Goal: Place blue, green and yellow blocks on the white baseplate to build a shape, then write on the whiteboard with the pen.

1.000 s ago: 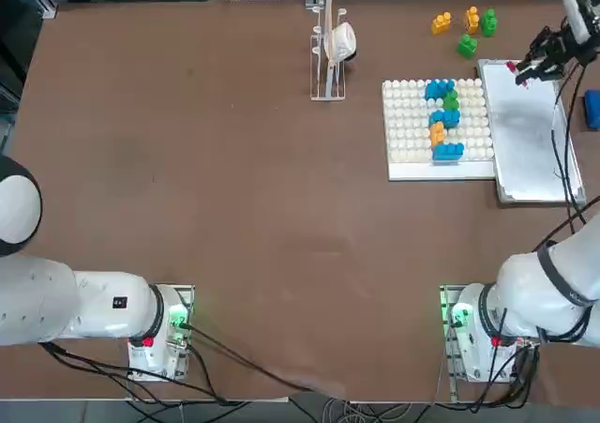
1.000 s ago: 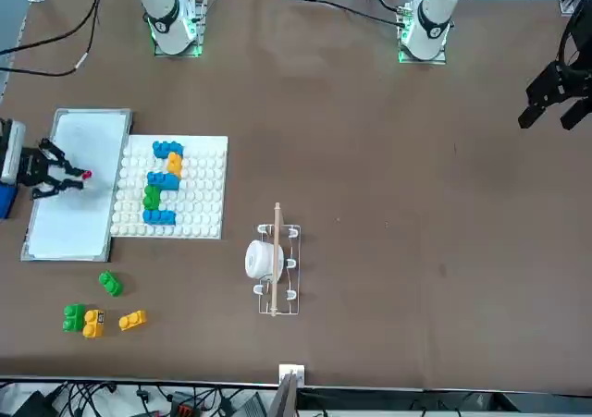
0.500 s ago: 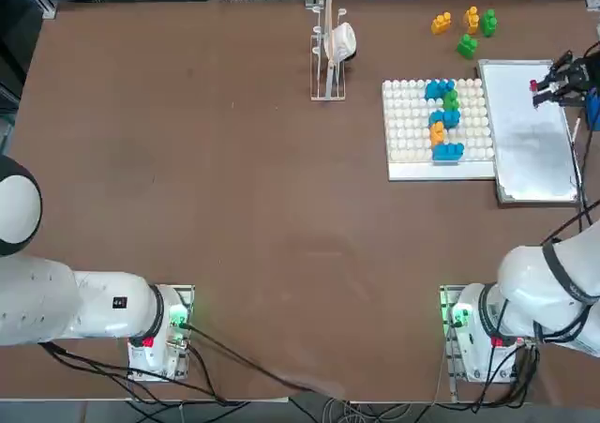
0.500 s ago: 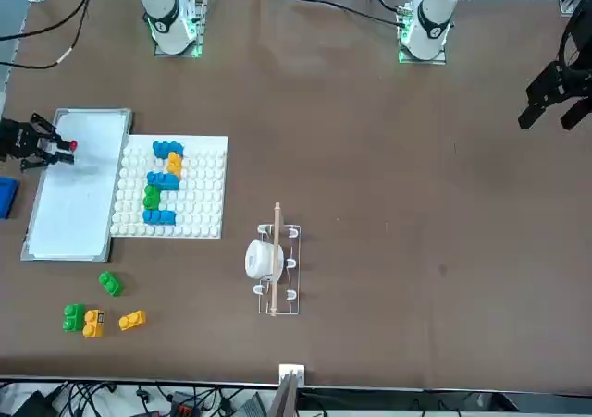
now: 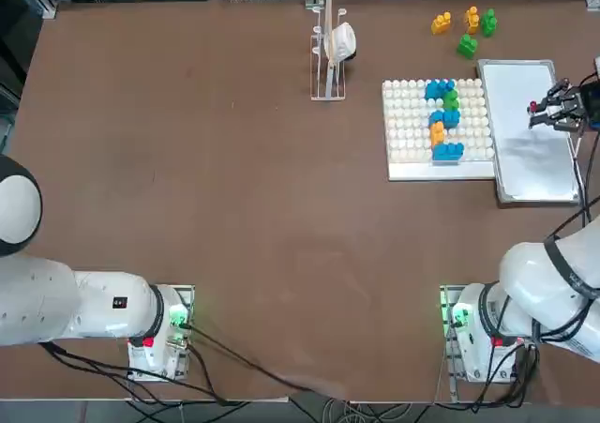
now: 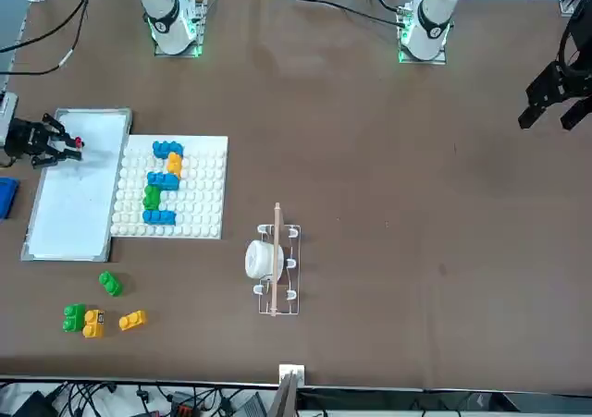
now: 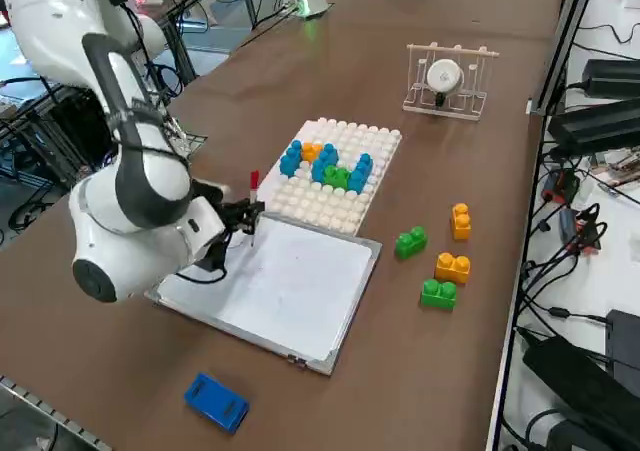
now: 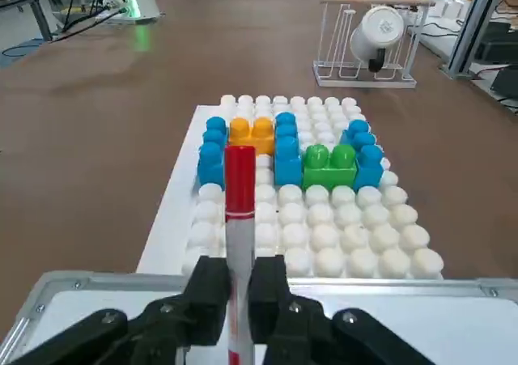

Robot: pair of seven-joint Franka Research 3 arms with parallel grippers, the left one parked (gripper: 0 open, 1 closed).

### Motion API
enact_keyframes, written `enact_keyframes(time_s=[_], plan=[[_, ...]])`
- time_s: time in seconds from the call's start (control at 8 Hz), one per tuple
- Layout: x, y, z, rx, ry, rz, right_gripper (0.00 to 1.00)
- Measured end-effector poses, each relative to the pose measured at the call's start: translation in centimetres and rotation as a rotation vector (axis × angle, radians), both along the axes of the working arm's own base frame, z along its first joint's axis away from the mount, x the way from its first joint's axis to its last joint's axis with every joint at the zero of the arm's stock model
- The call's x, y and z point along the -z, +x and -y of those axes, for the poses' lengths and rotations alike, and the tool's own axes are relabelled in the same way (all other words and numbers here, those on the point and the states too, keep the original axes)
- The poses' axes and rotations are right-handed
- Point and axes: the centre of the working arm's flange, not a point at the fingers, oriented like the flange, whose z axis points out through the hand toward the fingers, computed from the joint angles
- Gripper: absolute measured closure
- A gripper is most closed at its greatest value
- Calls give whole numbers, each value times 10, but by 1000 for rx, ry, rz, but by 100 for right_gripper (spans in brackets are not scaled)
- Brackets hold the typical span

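Note:
My right gripper (image 5: 555, 110) (image 6: 48, 141) (image 7: 243, 215) (image 8: 239, 277) is shut on the pen (image 8: 239, 193), a slim white marker held upright with its red end (image 7: 253, 180) up. It hangs over the near-right part of the whiteboard (image 5: 525, 156) (image 6: 79, 204) (image 7: 295, 286). I cannot tell whether the lower tip touches the board. The white baseplate (image 5: 408, 128) (image 6: 199, 209) (image 8: 340, 227) lies beside the whiteboard. Blue, green and yellow blocks (image 5: 443, 118) (image 6: 162, 181) (image 7: 325, 164) (image 8: 283, 150) are pressed onto it in a winding shape.
Several loose green and yellow blocks (image 5: 466, 24) (image 6: 92, 315) (image 7: 440, 256) lie beyond the baseplate. A chunky blue oblong object (image 7: 216, 402) (image 6: 6, 195) rests off the whiteboard's outer side. A wire rack with a white cup (image 5: 330, 48) (image 6: 273, 262) (image 7: 445, 79) stands mid-table.
My right gripper has carried the pen from the whiteboard's far edge back toward the robot along the board's right side.

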Motion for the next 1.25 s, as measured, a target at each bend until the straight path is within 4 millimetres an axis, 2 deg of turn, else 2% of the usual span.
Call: enact_keyframes(time_s=[0.5, 0.75, 1.25], plan=[[18, -12, 31, 41, 35, 44, 82], [32, -11, 30, 35, 49, 38, 82], [43, -6, 22, 22, 68, 32, 82]])
